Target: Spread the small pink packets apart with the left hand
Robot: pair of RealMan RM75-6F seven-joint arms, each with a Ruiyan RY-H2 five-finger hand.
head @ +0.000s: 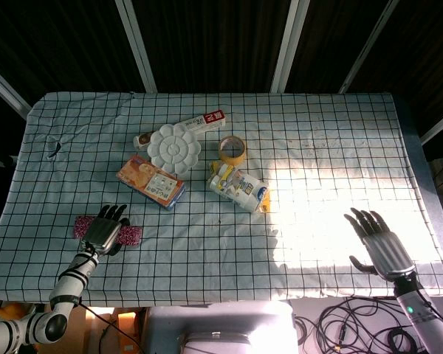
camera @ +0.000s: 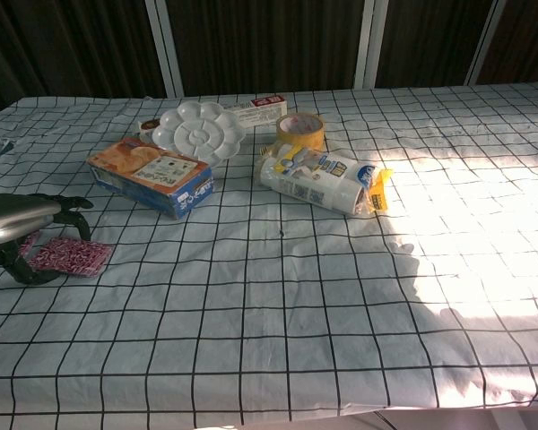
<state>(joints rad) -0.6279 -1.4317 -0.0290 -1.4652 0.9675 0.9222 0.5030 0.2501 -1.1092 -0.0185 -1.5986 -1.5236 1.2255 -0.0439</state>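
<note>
Two small pink packets lie near the table's front left edge. One pink packet (head: 128, 235) (camera: 70, 256) shows to the right of my left hand (head: 105, 229) (camera: 20, 229). The other pink packet (head: 82, 226) (camera: 2, 252) peeks out on its left side. My left hand arches over them, palm down, fingers curled and resting on the packets. My right hand (head: 377, 243) hovers open above the sunlit front right of the table, holding nothing.
Mid-table stand an orange and blue box (head: 152, 182), a white paint palette (head: 174, 147), a toothpaste box (head: 207, 122), a roll of yellow tape (head: 232, 149) and a white plastic pack (head: 240, 189). The checked cloth (head: 317, 147) covers the table.
</note>
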